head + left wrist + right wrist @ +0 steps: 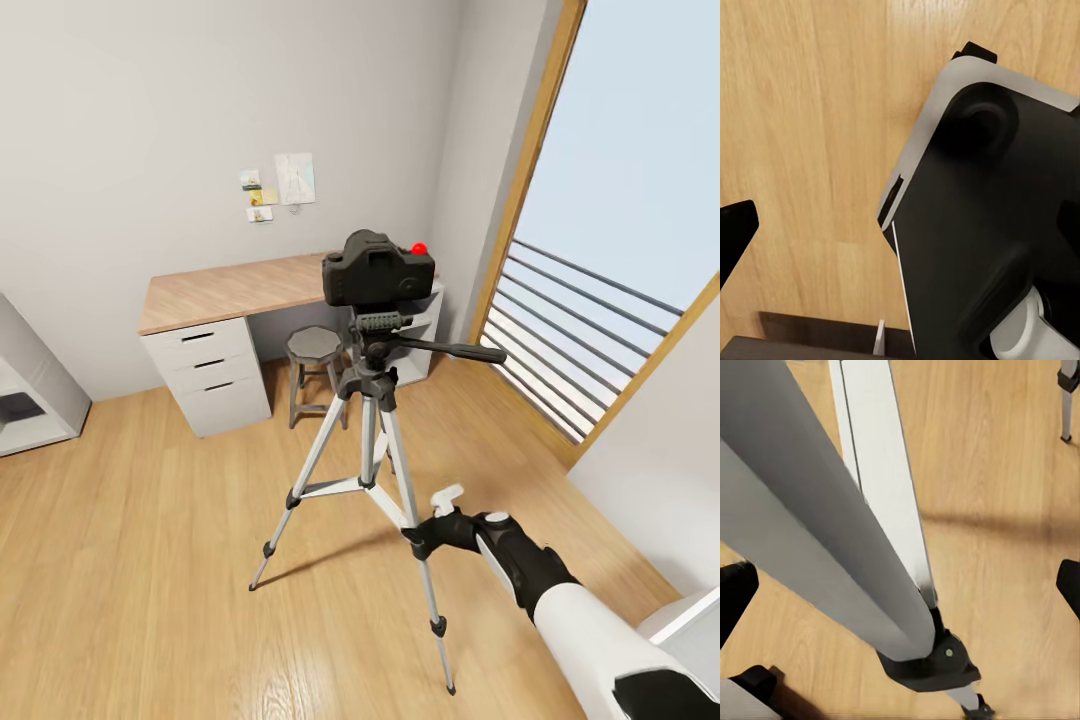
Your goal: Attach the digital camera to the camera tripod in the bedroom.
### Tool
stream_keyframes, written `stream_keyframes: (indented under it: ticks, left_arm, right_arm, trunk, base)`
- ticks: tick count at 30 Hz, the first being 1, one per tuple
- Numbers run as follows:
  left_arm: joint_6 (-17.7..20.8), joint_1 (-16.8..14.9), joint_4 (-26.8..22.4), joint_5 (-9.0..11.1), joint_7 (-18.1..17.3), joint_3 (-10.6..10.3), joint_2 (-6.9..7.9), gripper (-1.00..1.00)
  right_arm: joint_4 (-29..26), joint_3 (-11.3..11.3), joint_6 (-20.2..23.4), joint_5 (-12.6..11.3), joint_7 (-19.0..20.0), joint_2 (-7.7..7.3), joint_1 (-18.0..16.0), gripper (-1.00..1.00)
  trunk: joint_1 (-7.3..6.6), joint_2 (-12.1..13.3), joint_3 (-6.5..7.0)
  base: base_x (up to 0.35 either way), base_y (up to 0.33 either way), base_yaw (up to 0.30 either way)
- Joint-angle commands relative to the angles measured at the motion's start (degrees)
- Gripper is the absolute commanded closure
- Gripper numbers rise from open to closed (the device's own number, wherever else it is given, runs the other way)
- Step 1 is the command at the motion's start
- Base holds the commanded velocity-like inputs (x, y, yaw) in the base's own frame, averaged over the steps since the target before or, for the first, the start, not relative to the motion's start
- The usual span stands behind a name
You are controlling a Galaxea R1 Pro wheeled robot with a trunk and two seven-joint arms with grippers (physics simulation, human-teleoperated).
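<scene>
Reaching forward and low from the picture's lower right, my right arm ends with my right gripper (432, 530) just beside the nearest leg of the camera tripod (372, 440). From my right wrist that silver leg (832, 525) runs between the spread fingers, which close on nothing. Up on the tripod head sits the digital camera (377, 270), red button on top, in front of the desk (215, 295) and stool (315, 348). My left wrist looks down at plank floor (802, 135); I cannot tell that gripper's state.
</scene>
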Motion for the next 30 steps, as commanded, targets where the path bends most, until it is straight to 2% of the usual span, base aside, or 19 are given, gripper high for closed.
stream_keyframes:
  ticks: [1, 6, 10, 15, 25, 30]
  left_arm:
    - [-0.23, -0.08, -0.24, 0.29, 0.28, -0.36, 0.06, -1.00]
    - [-0.25, -0.08, -0.27, 0.29, 0.28, -0.36, 0.05, -1.00]
    - [-0.28, -0.08, -0.32, 0.29, 0.28, -0.36, 0.00, -1.00]
    - [-0.35, -0.08, -0.33, 0.29, 0.31, -0.33, 0.00, -1.00]
    - [-0.47, -0.08, -0.77, 0.29, 0.30, -0.35, -0.17, -1.00]
    - [-0.54, -0.05, -0.95, 0.29, 0.29, -0.36, -0.26, -1.00]
  right_arm:
    - [0.68, 0.11, -0.34, 0.51, 0.19, -0.03, -0.03, -1.00]
    - [5.93, 0.17, -3.59, 1.17, 0.15, -0.05, -0.03, -1.00]
    - [9.82, 0.14, -6.20, 3.09, 0.12, -0.08, -0.03, -1.00]
    - [13.53, 0.11, -8.74, 4.30, 0.07, -0.60, -0.03, -1.00]
    - [26.10, 0.10, -14.14, 4.78, 0.00, -4.69, -0.03, -1.00]
    - [29.37, 0.10, -16.31, 4.71, -0.37, -6.99, 0.57, -1.00]
  trunk:
    - [0.03, -0.11, -0.10]
    - [0.03, -0.11, -0.10]
    - [0.03, -0.11, -0.10]
    - [0.03, -0.11, -0.10]
    - [0.03, -0.11, -0.10]
    - [0.03, -0.11, -0.10]
  base:
    - [0.000, 0.000, 0.000]
    - [0.000, 0.000, 0.000]
    - [0.000, 0.000, 0.000]
    - [0.000, 0.000, 0.000]
    - [0.000, 0.000, 0.000]
    - [0.000, 0.000, 0.000]
